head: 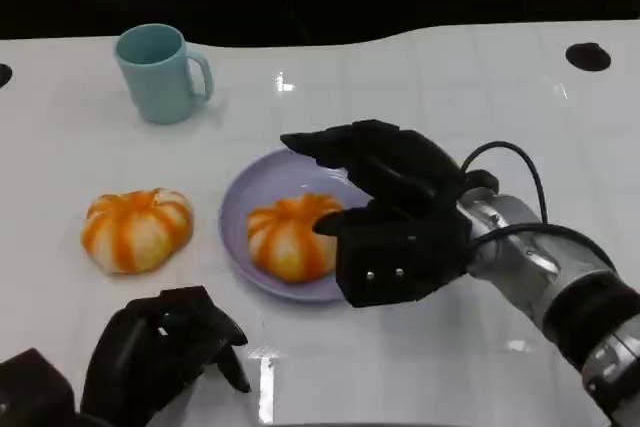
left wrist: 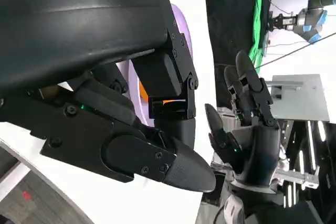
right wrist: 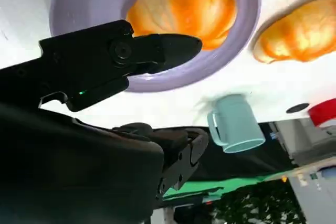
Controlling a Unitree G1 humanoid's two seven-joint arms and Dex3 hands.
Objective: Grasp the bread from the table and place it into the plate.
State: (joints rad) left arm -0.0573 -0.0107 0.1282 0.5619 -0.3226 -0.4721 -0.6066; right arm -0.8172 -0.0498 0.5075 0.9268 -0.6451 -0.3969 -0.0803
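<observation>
On the shiny white table (head: 420, 77), one round orange-striped bread (head: 290, 235) sits in the purple plate (head: 240, 209), beside the right hand (head: 395, 215), which is spread wide and holds nothing.

We count two orange-striped breads, one (head: 291, 235) on the plate (head: 242, 209) and one (head: 136, 229) beside it (on bare table), one plate, and one teal mug (head: 160, 72).

Orange-and-white striped bread (head: 290, 235) sits on the lavender plate (head: 240, 209); left of the plate, a matching bun (head: 136, 229); behind it, a pale teal mug (head: 160, 72).
</observation>
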